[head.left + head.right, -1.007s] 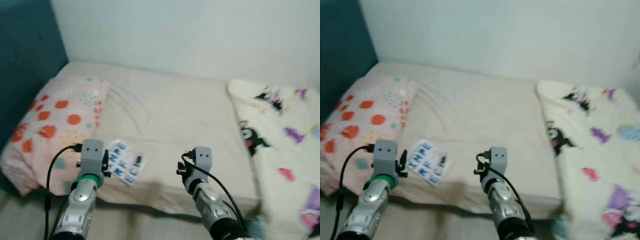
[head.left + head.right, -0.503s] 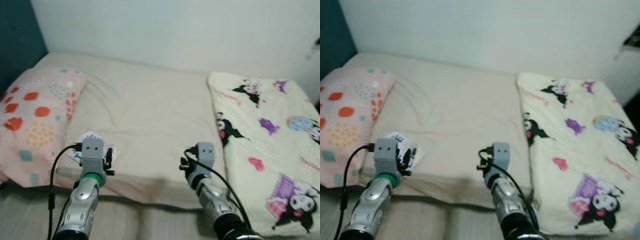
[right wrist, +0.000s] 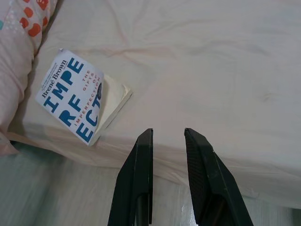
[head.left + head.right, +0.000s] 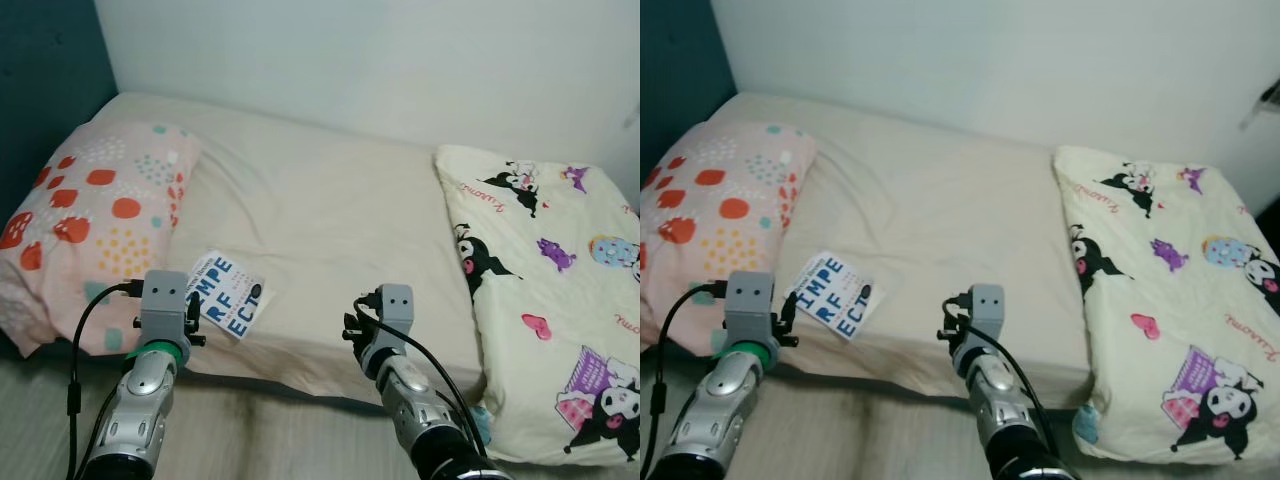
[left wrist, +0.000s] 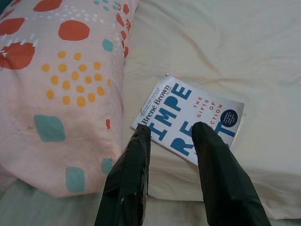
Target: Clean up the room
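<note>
A white paperback book (image 4: 225, 297) with big blue letters lies flat on the beige bed sheet (image 4: 330, 220), close to the front edge and beside the spotted pink pillow (image 4: 90, 220). My left gripper (image 5: 171, 132) is open and hovers just short of the book's (image 5: 188, 122) near edge, with nothing between its fingers. My right gripper (image 3: 168, 133) is also open and empty. It is held over the bed's front edge, with the book (image 3: 73, 96) well off to its side.
A cream blanket (image 4: 540, 290) printed with cartoon figures covers the right part of the bed. A dark teal headboard (image 4: 40, 90) rises behind the pillow, and a white wall (image 4: 380, 60) runs along the far side. Grey floor (image 4: 270, 440) lies below the mattress edge.
The whole picture swung left and then back right, so the camera moved. Both arms keep the same raised pose. The book lies in the same spot on the sheet.
</note>
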Controlling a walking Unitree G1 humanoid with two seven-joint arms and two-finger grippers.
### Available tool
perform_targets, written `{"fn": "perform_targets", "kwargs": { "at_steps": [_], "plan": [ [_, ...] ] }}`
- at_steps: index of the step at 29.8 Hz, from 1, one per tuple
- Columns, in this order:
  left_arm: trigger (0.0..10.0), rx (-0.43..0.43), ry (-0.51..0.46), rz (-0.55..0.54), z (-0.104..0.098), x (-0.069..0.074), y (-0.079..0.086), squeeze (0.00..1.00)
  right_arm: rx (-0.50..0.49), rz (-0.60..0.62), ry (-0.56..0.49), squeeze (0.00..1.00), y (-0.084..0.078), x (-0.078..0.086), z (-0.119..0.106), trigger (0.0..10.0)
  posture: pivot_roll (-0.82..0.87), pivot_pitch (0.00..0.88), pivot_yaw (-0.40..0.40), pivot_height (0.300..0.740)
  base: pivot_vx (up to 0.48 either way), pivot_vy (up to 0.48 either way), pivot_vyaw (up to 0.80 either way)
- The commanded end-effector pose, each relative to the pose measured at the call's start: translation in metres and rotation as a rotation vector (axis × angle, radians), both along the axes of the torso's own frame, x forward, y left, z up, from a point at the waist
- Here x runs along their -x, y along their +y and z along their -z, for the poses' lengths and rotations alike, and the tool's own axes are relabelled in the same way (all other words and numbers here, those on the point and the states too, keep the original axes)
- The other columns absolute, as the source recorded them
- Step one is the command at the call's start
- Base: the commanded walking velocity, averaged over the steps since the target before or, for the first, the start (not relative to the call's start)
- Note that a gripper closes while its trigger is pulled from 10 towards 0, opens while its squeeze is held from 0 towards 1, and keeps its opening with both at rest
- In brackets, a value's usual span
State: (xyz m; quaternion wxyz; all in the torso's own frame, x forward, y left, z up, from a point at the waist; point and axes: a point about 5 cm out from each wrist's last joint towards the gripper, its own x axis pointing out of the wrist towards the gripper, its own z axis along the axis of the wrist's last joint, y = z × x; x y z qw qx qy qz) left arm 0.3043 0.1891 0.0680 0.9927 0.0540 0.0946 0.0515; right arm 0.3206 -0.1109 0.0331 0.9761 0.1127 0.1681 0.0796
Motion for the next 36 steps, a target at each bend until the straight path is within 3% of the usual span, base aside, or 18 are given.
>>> {"fn": "perform_targets", "kwargs": {
  "at_steps": [1, 18, 22, 36],
  "plan": [
    [10.0, -0.001, 0.033, 0.023, 0.007, 0.002, -0.007, 0.00, 0.005, 0.026, 0.027, 0.00, -0.007, 0.002, 0.005, 10.0, 0.12, 0.000, -0.052, 0.740, 0.000, 0.000, 0.00],
    [10.0, -0.001, 0.094, 0.059, 0.022, 0.003, -0.020, 0.00, 0.127, 0.169, 0.015, 0.00, -0.035, 0.012, 0.015, 10.0, 0.10, 0.000, -0.033, 0.740, 0.000, 0.000, 0.00],
    [10.0, -0.002, 0.153, 0.115, 0.042, 0.010, -0.030, 0.00, 0.203, 0.175, 0.124, 0.00, -0.044, 0.030, 0.036, 10.0, 0.07, 0.000, -0.020, 0.740, 0.000, 0.000, 0.00],
    [10.0, 0.016, 0.153, 0.122, 0.044, 0.010, -0.034, 0.00, 0.203, 0.167, 0.127, 0.00, -0.038, 0.029, 0.036, 10.0, 0.08, 0.007, -0.012, 0.740, 0.000, 0.000, 0.00]
  ]
}}
